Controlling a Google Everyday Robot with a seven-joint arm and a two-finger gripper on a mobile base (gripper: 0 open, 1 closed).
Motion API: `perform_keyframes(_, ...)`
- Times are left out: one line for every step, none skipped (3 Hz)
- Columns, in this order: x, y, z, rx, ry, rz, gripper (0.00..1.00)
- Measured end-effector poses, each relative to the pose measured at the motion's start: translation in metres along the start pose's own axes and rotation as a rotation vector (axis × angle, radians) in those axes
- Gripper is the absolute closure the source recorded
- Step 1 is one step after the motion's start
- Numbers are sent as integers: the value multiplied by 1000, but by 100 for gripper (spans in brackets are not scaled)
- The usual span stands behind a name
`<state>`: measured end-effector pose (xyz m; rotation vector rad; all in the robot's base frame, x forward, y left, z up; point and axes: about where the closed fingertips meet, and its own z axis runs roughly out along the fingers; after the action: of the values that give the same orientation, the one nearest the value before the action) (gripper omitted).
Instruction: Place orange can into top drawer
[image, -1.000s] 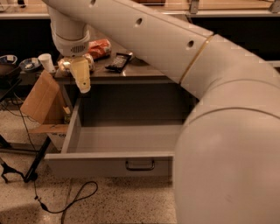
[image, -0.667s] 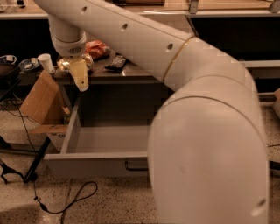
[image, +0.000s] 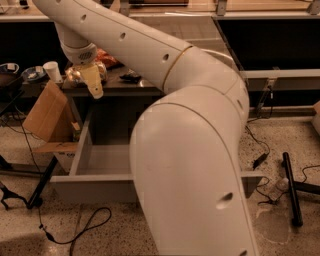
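The orange can (image: 74, 75) is a shiny gold-and-silver crinkled item at the left end of the counter, above the drawer's back left corner. My gripper (image: 89, 81) hangs from the wrist right against the can, with a yellowish finger pointing down in front of it. The top drawer (image: 95, 162) is pulled wide open below the counter. Only its left side wall, part of its floor and part of its plain front (image: 90, 189) show. My arm's large white forearm hides the drawer's middle, right side and handle.
An orange-red packet (image: 106, 58) and a flat black packet (image: 131, 76) lie on the counter (image: 117, 89) right of the gripper. A white cup (image: 51, 70) and a bowl (image: 33, 74) stand at the left. A cardboard box (image: 47, 115) leans beside the drawer. Cables and stand legs (image: 292, 187) lie on the floor.
The gripper has stayed at the counter's left end by the can. The arm's near segments have swung left across the view, hiding much more of the drawer, including its handle.
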<state>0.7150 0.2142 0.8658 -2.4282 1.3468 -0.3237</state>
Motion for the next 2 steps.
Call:
perform_keyframes(6,-7,16,-22,21,-3,0)
perform_keyframes(7,-10,28,-40,22,-8,0)
